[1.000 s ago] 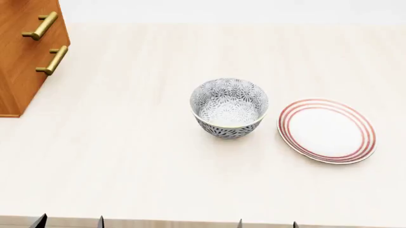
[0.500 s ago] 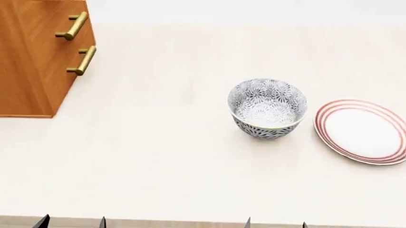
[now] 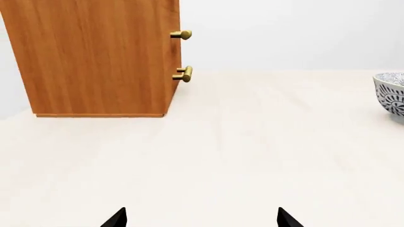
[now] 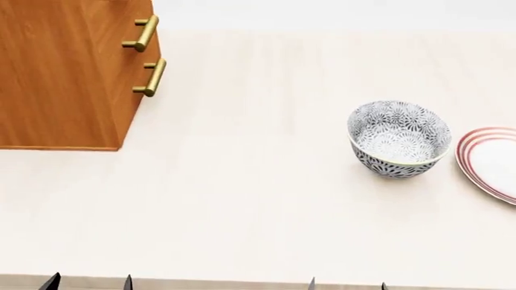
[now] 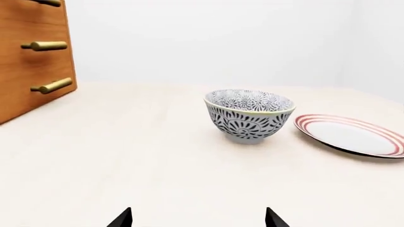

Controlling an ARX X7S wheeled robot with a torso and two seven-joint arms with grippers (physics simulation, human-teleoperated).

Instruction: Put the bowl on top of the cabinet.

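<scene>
The bowl (image 4: 399, 138), deep and covered in dark floral pattern, stands upright on the pale table at the right of the head view; the right wrist view shows the bowl (image 5: 249, 115) ahead of the gripper, and its edge (image 3: 391, 92) shows in the left wrist view. The orange-brown cabinet (image 4: 64, 72) stands at the far left with brass handles (image 4: 150, 77). My left gripper (image 4: 89, 283) and right gripper (image 4: 347, 284) sit low at the table's near edge, both open with nothing between the fingertips, well short of the bowl.
A flat white plate with red rings (image 4: 493, 163) lies just right of the bowl, partly cut off by the frame. The cabinet's side (image 3: 94, 56) rises ahead of the left gripper. The table (image 4: 241, 199) stretches pale and bare between cabinet and bowl.
The head view has swung left: the cabinet has come further into the frame, and the bowl and plate have slid toward the right edge. The grippers stay at the bottom edge.
</scene>
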